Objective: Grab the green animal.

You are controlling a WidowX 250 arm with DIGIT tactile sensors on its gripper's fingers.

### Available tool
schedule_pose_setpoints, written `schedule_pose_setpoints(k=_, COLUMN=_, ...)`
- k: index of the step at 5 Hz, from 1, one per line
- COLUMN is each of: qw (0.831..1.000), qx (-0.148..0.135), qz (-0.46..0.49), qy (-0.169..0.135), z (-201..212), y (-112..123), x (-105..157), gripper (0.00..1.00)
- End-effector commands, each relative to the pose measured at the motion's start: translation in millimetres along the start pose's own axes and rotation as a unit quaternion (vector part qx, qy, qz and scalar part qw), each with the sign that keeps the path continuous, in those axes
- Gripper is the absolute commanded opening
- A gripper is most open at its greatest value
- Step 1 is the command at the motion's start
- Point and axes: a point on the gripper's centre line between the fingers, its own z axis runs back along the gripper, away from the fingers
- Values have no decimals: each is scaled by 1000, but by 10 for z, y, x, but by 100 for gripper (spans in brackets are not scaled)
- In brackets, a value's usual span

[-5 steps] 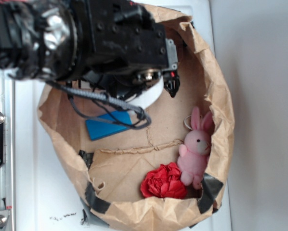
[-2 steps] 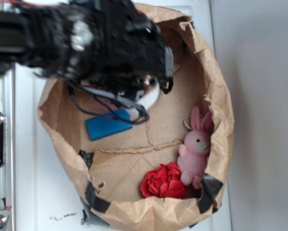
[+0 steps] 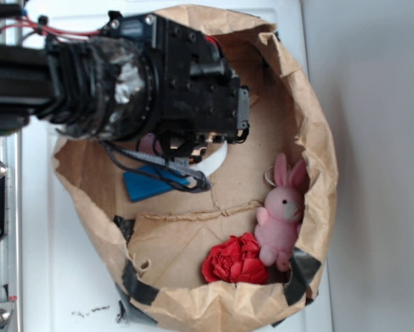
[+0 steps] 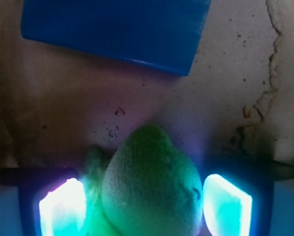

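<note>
In the wrist view the green animal [image 4: 147,182], a fuzzy lime plush with a smoother rounded part, lies on the brown paper floor between my two glowing pads [image 4: 63,206]. My gripper [image 4: 146,204] is open, one jaw on each side of the toy; the left pad brushes its fuzz and a thin gap shows at the right pad. In the exterior view the black gripper [image 3: 200,135] points down into the paper bag and hides the green animal.
A blue block [image 4: 117,29] lies just beyond the toy and is partly under the arm's cables [image 3: 151,185]. A pink bunny [image 3: 282,218] and a red fabric flower [image 3: 236,261] sit by the bag's wall [image 3: 318,138].
The arm has shifted towards the front of the bag and now covers more of the blue block. The bunny and flower have not moved.
</note>
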Motion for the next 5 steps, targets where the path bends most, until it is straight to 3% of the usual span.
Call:
schedule_pose_setpoints(k=1, qw=1000, qx=-3, qz=-1, qy=6, z=-163, y=-84, x=115, gripper=0)
schedule_pose_setpoints(k=4, qw=1000, qx=7, qz=18, qy=-12, z=-85, y=-4, x=36, gripper=0)
schedule_pose_setpoints(k=5, qw=998, qx=30, qz=60, qy=-19, z=70, y=51, x=-5, gripper=0)
